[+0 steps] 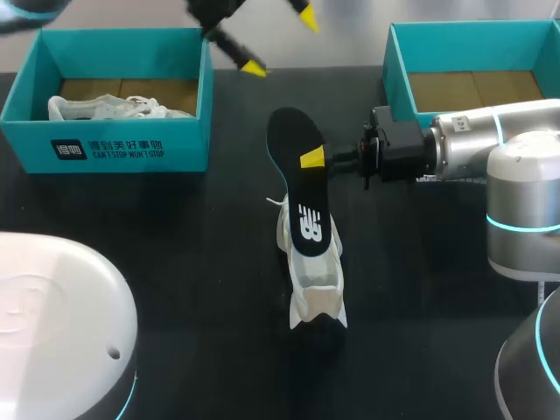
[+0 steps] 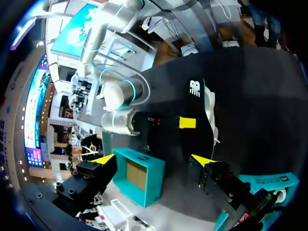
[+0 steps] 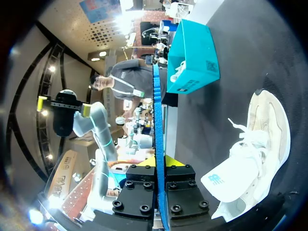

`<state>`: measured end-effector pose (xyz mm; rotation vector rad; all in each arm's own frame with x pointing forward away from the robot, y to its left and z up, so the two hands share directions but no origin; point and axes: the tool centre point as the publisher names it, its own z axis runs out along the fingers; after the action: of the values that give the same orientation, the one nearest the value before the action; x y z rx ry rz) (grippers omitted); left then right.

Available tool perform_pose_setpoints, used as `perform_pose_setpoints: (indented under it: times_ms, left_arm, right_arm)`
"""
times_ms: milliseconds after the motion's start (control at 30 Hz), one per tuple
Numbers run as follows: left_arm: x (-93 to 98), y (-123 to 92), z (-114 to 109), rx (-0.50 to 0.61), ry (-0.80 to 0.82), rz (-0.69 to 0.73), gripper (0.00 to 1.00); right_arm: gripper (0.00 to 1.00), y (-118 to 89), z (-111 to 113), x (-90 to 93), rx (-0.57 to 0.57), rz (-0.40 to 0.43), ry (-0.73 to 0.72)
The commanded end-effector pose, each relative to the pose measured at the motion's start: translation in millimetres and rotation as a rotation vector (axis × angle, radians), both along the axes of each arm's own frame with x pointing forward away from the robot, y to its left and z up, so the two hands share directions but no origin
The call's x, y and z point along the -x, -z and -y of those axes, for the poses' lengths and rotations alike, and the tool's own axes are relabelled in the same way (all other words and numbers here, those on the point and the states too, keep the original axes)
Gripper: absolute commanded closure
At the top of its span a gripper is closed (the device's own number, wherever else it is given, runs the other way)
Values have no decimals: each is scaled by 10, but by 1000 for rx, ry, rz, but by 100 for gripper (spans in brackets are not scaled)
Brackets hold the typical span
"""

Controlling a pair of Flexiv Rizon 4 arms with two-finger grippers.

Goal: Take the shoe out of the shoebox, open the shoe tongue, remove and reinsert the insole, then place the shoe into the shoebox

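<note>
Right gripper (image 3: pixel 155 162) clamps thin black insole (image 1: pixel 297 166) by white mesh shoe (image 1: pixel 315 280); left gripper (image 2: pixel 153 160) spread.

A robotics lab bench: my right arm (image 1: pixel 477 144) over a black table (image 1: pixel 175 262) with a teal shoebox (image 1: pixel 131 131).
</note>
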<state>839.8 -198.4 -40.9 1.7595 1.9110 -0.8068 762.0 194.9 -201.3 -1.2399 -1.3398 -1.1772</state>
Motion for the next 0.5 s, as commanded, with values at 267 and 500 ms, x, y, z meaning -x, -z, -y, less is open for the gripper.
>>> perform_pose_setpoints:
  times_ms: [267,500]
  left_arm:
    - [21,-172,343,-804,45,93,0]
    - [2,-119,444,-883,76,101,0]
  right_arm:
    - [100,2,-14,4,2,-1,2]
    - [100,2,-14,4,2,-1,2]
